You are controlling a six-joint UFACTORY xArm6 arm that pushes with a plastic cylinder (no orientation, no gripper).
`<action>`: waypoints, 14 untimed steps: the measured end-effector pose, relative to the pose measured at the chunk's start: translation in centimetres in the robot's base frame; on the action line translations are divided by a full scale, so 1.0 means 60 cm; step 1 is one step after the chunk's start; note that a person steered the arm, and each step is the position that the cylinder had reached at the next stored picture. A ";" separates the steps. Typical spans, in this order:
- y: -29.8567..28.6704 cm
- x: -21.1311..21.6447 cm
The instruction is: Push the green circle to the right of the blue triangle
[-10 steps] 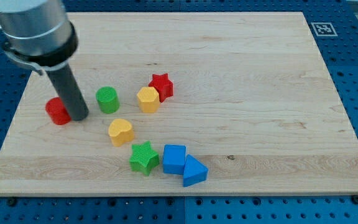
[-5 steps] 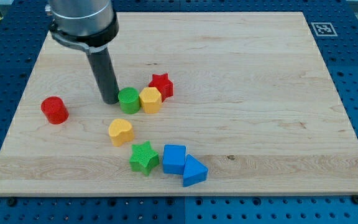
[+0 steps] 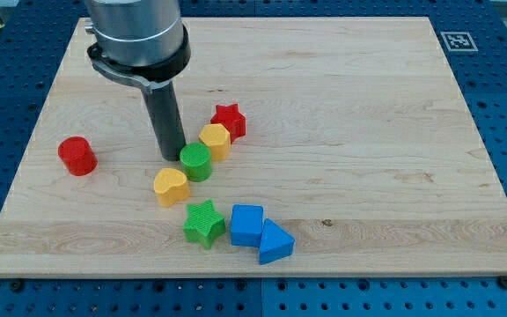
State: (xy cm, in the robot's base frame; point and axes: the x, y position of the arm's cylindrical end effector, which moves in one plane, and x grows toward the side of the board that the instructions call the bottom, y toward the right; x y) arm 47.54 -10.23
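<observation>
The green circle [image 3: 196, 163] stands left of the board's middle, touching the yellow hexagon [image 3: 215, 140] at its upper right and close to the yellow heart [image 3: 171, 187] at its lower left. My tip [image 3: 172, 157] is right against the green circle's upper left side. The blue triangle [image 3: 275, 241] lies near the view's bottom, to the lower right of the green circle, with the blue cube [image 3: 246, 224] touching its left side.
A red star [image 3: 228, 120] touches the yellow hexagon's upper right. A green star [image 3: 204, 222] sits left of the blue cube. A red cylinder [image 3: 77, 156] stands alone at the view's left. The wooden board [image 3: 368, 132] lies on a blue pegboard.
My tip moved right from beside the red cylinder and pushed the green circle right and then down, against the yellow hexagon, which shifted slightly. The red cylinder shifted slightly left early on.
</observation>
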 end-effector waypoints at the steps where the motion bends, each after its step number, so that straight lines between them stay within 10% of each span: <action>1: 0.027 0.008; 14: 0.287 0.136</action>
State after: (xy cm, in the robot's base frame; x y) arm 55.70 6.99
